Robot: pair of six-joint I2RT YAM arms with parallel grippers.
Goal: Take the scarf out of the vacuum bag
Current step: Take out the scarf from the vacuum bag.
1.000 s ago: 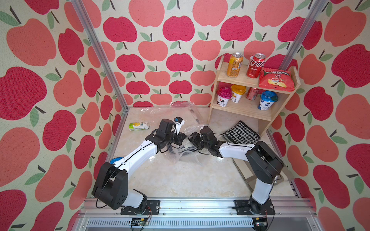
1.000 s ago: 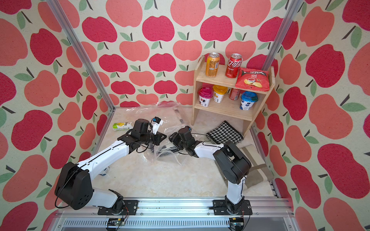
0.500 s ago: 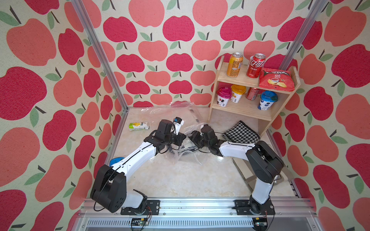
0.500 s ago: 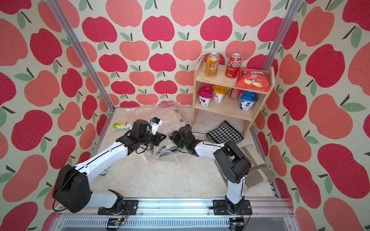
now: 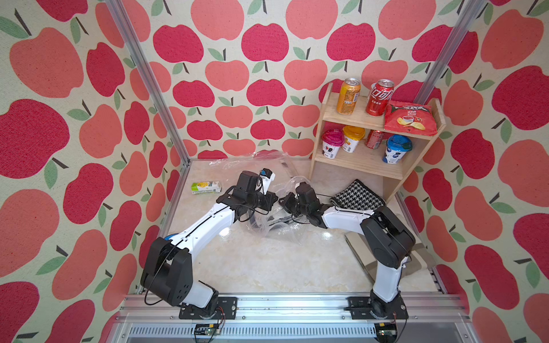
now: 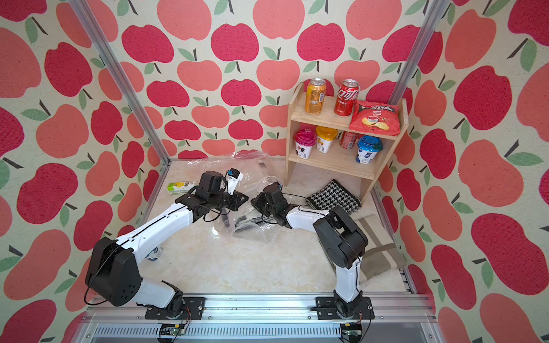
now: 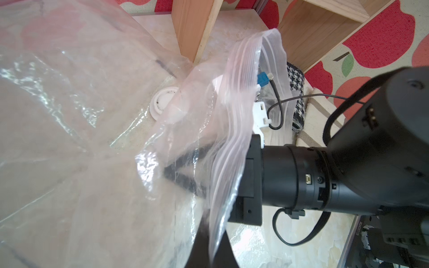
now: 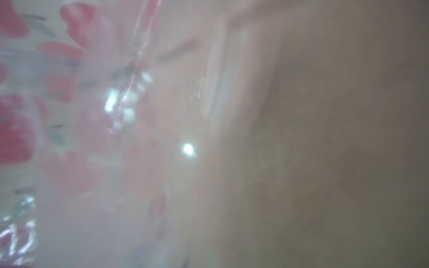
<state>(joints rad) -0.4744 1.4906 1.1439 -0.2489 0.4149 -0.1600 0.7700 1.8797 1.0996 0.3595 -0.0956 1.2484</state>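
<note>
The scarf, a black-and-white houndstooth cloth, was in neither gripper. The right gripper was reached in through the mouth of the vacuum bag, its two fingers drawn together to a point under the film. Whether they pinched plastic or nothing could not be told, and the right wrist view showed only blurred film against the lens. The left gripper was closed too, apparently clamped on the bag's ribbed zip edge and holding that lip up off the table.

The bag spread crumpled between and behind the two wrists, with its round white valve cap facing up. Nothing cloth-like showed inside it. The scarf lay folded outside the bag, on the table at the foot of the wooden shelf. It was just beyond the right arm's wrist and seemingly clear of the bag's mouth. By that lie, the removal looked done or nearly so.

The scarf would likely handle as light, soft and limp, sagging from wherever it was pinched but gripping readily. The best hold looked to be its thick folded edge nearest the right arm, bitten through several layers. The bag seemed thin, slick and almost weightless, so it would probably slide and follow any pull unless its lip was pinned.
</note>
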